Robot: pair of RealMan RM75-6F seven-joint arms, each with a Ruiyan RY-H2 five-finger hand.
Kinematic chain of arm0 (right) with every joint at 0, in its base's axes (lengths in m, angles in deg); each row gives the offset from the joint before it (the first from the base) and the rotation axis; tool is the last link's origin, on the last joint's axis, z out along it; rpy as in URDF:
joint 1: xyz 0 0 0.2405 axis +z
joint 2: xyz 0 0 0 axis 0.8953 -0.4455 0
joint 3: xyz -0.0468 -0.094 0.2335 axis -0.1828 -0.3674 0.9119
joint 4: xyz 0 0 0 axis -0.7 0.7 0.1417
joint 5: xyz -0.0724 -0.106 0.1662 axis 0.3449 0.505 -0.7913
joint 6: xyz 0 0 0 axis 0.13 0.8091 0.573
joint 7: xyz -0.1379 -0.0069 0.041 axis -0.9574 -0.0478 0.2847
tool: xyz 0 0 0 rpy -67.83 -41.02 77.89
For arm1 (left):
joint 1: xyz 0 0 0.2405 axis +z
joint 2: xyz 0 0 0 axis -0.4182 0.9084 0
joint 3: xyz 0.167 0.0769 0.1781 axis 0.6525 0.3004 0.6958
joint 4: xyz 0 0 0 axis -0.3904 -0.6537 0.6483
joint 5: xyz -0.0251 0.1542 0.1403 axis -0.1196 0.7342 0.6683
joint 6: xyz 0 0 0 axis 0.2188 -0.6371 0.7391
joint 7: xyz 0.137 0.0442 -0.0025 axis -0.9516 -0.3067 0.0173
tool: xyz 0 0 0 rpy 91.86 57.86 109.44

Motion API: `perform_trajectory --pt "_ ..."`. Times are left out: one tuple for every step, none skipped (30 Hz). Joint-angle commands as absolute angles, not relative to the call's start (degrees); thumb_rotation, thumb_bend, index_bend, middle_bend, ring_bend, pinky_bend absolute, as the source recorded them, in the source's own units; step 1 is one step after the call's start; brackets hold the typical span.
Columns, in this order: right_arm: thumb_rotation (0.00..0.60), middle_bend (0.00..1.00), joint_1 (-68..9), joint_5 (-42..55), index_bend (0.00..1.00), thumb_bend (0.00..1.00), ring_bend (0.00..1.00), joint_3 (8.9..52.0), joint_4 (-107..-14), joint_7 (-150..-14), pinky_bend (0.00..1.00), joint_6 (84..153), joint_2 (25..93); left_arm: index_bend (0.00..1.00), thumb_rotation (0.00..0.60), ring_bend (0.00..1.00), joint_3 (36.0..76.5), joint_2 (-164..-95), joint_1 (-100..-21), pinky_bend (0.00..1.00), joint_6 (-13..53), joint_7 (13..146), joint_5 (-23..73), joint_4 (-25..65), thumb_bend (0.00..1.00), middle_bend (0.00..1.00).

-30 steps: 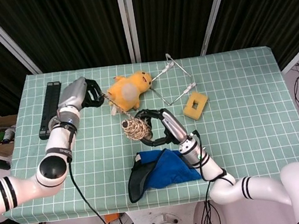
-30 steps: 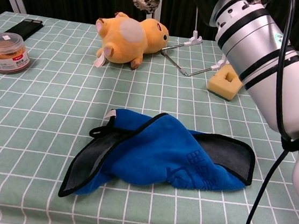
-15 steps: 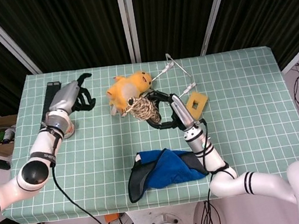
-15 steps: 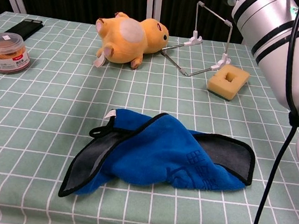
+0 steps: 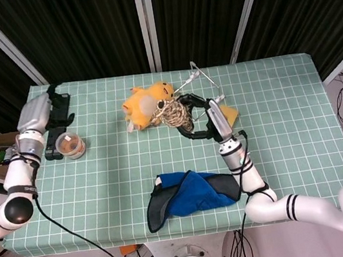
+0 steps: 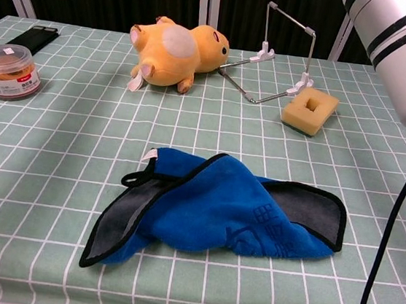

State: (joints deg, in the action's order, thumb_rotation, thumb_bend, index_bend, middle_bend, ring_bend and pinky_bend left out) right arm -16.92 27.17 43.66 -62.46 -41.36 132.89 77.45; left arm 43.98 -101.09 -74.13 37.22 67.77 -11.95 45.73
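High above the table, my right hand (image 5: 199,116) grips a ball of brown twine (image 5: 172,113), which hangs in front of the yellow plush toy (image 5: 143,103) in the head view. The chest view shows only my right forearm (image 6: 403,39) at the top right, not the hand or the ball. My left hand (image 5: 46,110) hovers at the far left corner over a black flat bar (image 5: 50,136), fingers apart and holding nothing. A small jar with a brown filling (image 5: 69,144) stands just right of it.
A blue cloth with a dark lining (image 6: 214,210) lies crumpled near the front edge. A yellow sponge with a square hole (image 6: 309,108) and a wire stand (image 6: 290,31) sit at the back right, next to the plush toy (image 6: 178,45). The jar (image 6: 8,70) is at the left.
My right hand has lifted the twine ball up and away to the right, out of the chest view. My left hand has drawn back to the far left corner, uncovering the jar.
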Motion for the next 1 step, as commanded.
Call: perform_trajectory --pt "0.6 0.61 -17.23 26.82 0.8 0.75 0.56 43.86 -62.85 -41.14 0.74 132.9 77.01 0.14 0.6 0.36 45.76 -102.25 -68.89 0.44 33.02 73.0 -3.87 40.0 0.31 0.36"
